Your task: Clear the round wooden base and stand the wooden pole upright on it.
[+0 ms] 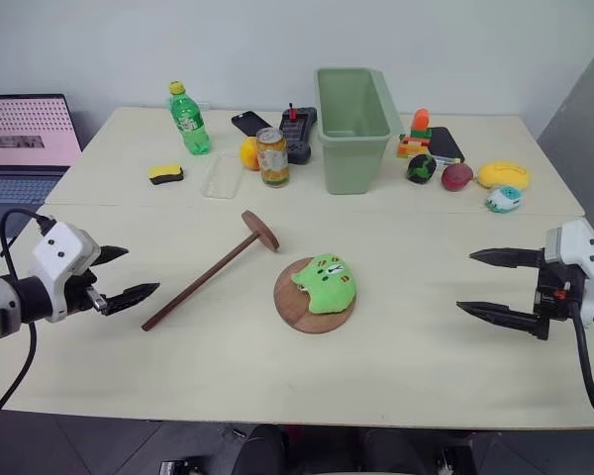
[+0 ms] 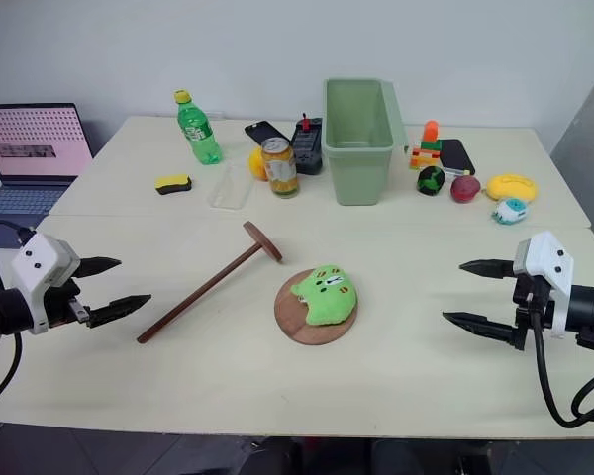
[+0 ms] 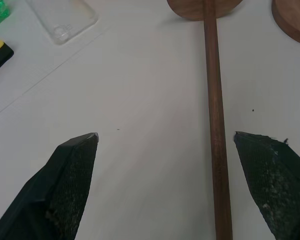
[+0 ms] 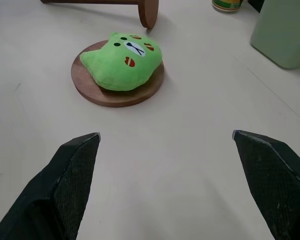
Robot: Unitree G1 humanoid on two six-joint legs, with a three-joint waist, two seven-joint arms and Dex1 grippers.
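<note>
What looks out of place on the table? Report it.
A green plush toy sits on the round base, covering its middle. The pole lies flat on the table beside the base, resting on its end disc, not upright.

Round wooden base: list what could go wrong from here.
1. The green plush toy covers the round wooden base; pulling it off may drag the base along.
2. The wooden pole lies flat on the table; the open left hand may roll it away when closing.
</note>
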